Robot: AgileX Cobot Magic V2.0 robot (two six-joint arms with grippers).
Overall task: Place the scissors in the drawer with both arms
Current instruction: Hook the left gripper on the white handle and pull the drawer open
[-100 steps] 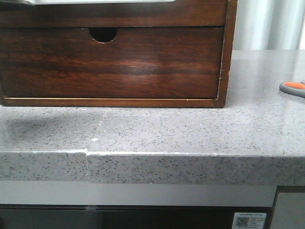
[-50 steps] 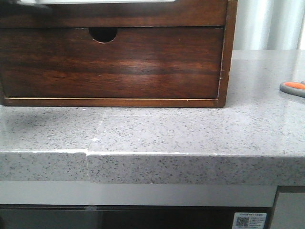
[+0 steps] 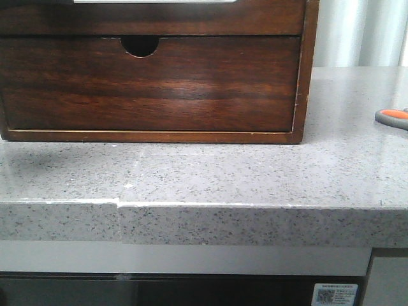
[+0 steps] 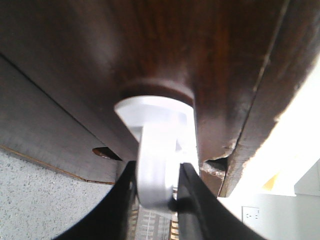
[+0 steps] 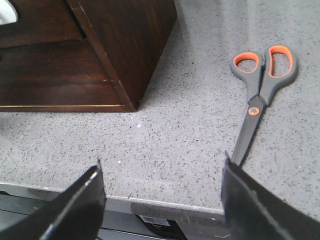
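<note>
Right end effector (image 5: 162, 192) hangs released above the speckled grey stone worktop (image 5: 170, 140), near stiff, light grey-and-orange scissors (image 5: 260, 95); the narrow pivot likely suits gripping. Left end effector (image 4: 156, 192) clenches a white knob (image 4: 157, 150) on the dark reddish-brown wooden drawer (image 4: 165, 45).

The front view sits low at the counter (image 3: 255, 172) edge, facing the cabinet (image 3: 153, 83) close up. The left wrist view presses against dark wood. The right wrist view looks down from higher; it shares the cabinet corner and, at 3 o'clock, the scissors (image 3: 392, 117) with the front.
</note>
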